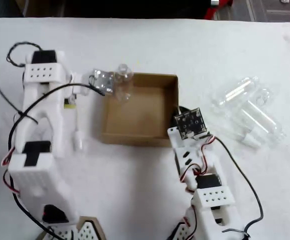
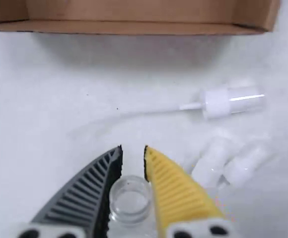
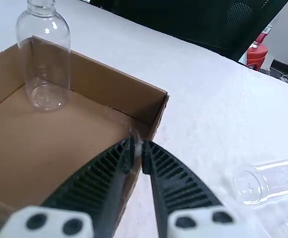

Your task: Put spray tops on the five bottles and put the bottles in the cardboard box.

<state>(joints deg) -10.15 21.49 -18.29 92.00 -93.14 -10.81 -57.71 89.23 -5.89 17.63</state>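
Note:
My left gripper (image 2: 133, 151) points down at the table just left of the cardboard box (image 2: 134, 15). It is shut on the neck of a clear bottle (image 2: 129, 201), whose open mouth shows between the grey and yellow jaws. A white spray top (image 2: 231, 101) with its long tube lies on the table beside the gripper, also seen as the spray top (image 1: 77, 137) in the high view. More spray tops (image 2: 228, 163) lie close by. A second uncapped bottle (image 1: 123, 82) stands upright in the box's far left corner (image 3: 42, 59). My right gripper (image 3: 136, 145) is shut and empty over the box's near right wall (image 3: 156, 106).
Several clear bottles (image 1: 245, 107) lie in a heap on the table right of the box (image 1: 135, 137), one of them (image 3: 268, 183) close to my right gripper. Black cables (image 1: 35, 107) trail over both arms.

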